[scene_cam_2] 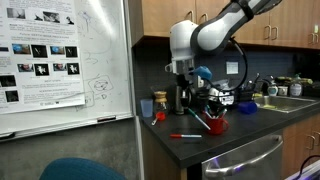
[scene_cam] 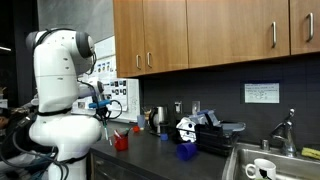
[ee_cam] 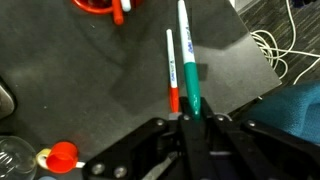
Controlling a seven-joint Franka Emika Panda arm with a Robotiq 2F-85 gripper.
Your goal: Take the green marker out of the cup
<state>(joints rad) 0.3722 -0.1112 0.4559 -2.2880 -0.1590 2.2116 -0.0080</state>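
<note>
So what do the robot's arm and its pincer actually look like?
The arm is glossy white, built from fat rounded shells with grey bands at the joints. Near the wrist sits a blue fitting, and a thin black cable loops beside it. The pincer is matte black and angular.

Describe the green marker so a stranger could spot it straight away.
In the wrist view, find the dark countertop, then the gripper at the bottom edge. The green marker sticks out from between its fingers, pointing roughly toward the red cup at the top. Its lower half is green, while the red marker alongside ends in red.
</note>
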